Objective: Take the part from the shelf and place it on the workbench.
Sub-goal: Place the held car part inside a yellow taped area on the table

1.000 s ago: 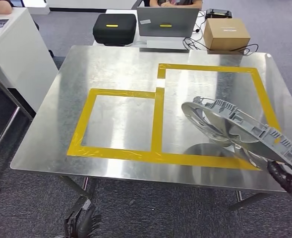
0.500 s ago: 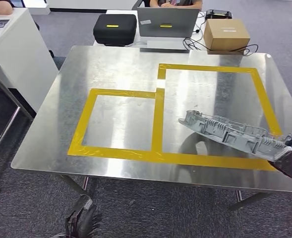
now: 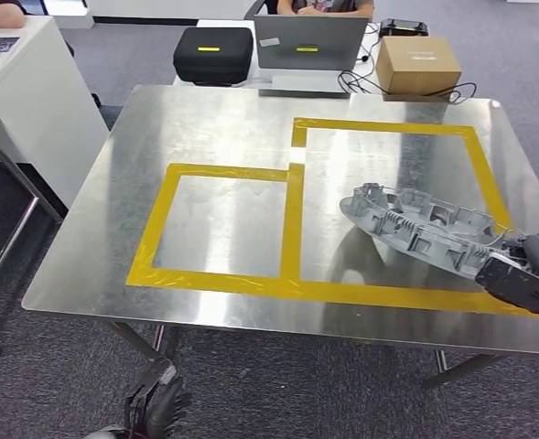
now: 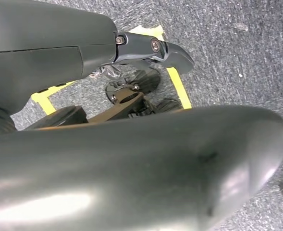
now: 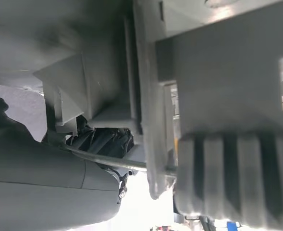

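The part [image 3: 422,229] is a long grey plastic moulding with ribs and clips. It lies nearly flat, low over the right yellow-taped rectangle [image 3: 391,126] of the metal workbench [image 3: 218,119]. Whether it touches the surface I cannot tell. My right hand [image 3: 525,274] grips its near end at the table's right front corner. In the right wrist view the ribbed part [image 5: 223,96] sits close against the right hand [image 5: 42,183]. My left hand [image 3: 157,407] hangs below the table's front edge, fingers apart, holding nothing. The left wrist view has the left hand [image 4: 154,48] above grey carpet.
A second, smaller taped rectangle [image 3: 157,219] lies to the left on the workbench. Behind the bench stand a black case [image 3: 212,53], a laptop [image 3: 310,41] and a cardboard box [image 3: 418,62] with cables. A person [image 3: 321,5] sits behind the laptop. A white table [image 3: 25,91] stands at left.
The part has tipped from a raised, tilted pose to nearly flat and come down toward the right rectangle. My right hand has moved further in over the table corner. The left hand still hangs.
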Controlling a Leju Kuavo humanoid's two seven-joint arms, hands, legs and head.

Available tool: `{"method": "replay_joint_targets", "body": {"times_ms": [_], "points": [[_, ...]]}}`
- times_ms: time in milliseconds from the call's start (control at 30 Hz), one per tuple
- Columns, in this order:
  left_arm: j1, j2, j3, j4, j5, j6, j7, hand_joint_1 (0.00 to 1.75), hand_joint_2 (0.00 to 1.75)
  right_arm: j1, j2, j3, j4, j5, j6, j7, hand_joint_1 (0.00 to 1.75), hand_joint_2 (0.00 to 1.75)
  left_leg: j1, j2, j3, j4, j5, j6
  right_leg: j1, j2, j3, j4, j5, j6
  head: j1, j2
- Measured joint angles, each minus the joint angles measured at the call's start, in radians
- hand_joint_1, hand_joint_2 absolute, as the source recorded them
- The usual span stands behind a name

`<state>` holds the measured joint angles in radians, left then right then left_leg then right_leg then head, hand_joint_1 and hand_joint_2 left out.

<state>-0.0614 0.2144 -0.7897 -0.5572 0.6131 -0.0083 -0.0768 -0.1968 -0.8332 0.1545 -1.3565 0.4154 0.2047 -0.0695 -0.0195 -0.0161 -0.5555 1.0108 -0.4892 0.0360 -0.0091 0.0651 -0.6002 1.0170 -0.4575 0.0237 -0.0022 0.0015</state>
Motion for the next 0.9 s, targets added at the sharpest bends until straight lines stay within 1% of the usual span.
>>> {"method": "replay_joint_targets", "body": {"times_ms": [233,400,533,667,733,767,867,900], "points": [[0.001,-0.006,0.004,0.018,-0.018,-0.009,0.010,0.00,0.00,-0.105,-0.020,0.090,0.141,0.068,0.001,-0.020,1.75,1.75,0.000,0.000,0.000,0.000,0.001,0.001,0.000,-0.001,0.001,0.000,0.001,0.000,0.000,0.000],[0.000,-0.017,0.019,0.023,-0.013,-0.021,0.014,0.00,0.00,-0.222,-0.019,0.169,0.267,0.114,0.002,-0.031,1.75,1.75,0.000,0.000,0.001,0.001,0.002,0.002,0.000,-0.001,0.002,0.000,0.002,0.002,0.000,0.000],[0.000,-0.022,0.022,0.023,-0.012,-0.022,0.017,0.00,0.00,-0.268,-0.015,0.205,0.319,0.118,0.002,-0.033,1.75,1.75,0.000,0.000,0.001,0.002,0.002,0.003,0.000,-0.002,0.003,0.000,0.003,0.002,0.000,0.000],[0.000,-0.023,0.023,0.023,-0.012,-0.022,0.021,0.00,1.75,-0.289,-0.014,0.223,0.344,0.118,0.002,-0.034,1.75,1.75,0.000,0.000,0.001,0.002,0.002,0.003,0.000,-0.002,0.003,0.000,0.003,0.003,0.000,0.000],[0.001,-0.024,0.023,0.023,-0.012,-0.023,0.028,0.00,1.75,-0.300,-0.012,0.230,0.360,0.122,-0.004,-0.036,1.75,1.75,0.000,0.000,0.000,0.002,0.002,0.003,0.000,-0.002,0.004,0.000,0.003,0.003,0.000,0.000],[0.001,-0.025,0.023,0.024,-0.011,-0.025,0.031,0.00,1.75,-0.308,-0.011,0.236,0.373,0.128,-0.011,-0.039,1.43,1.75,0.000,0.000,0.000,0.002,0.002,0.003,0.000,-0.002,0.004,0.000,0.003,0.003,0.000,0.000],[0.002,-0.032,0.024,0.033,0.012,-0.060,0.050,0.00,1.75,-0.358,0.006,0.265,0.447,0.167,-0.042,-0.058,0.12,1.75,-0.001,0.000,-0.001,0.002,0.002,0.003,0.000,-0.002,0.005,0.000,0.003,0.003,0.000,0.000],[0.002,-0.035,0.025,0.038,0.025,-0.080,0.058,0.00,1.75,-0.379,0.015,0.278,0.480,0.184,-0.055,-0.064,0.00,1.75,-0.001,0.000,-0.001,0.002,0.002,0.003,0.000,-0.002,0.005,0.000,0.003,0.003,0.000,0.000]]}}
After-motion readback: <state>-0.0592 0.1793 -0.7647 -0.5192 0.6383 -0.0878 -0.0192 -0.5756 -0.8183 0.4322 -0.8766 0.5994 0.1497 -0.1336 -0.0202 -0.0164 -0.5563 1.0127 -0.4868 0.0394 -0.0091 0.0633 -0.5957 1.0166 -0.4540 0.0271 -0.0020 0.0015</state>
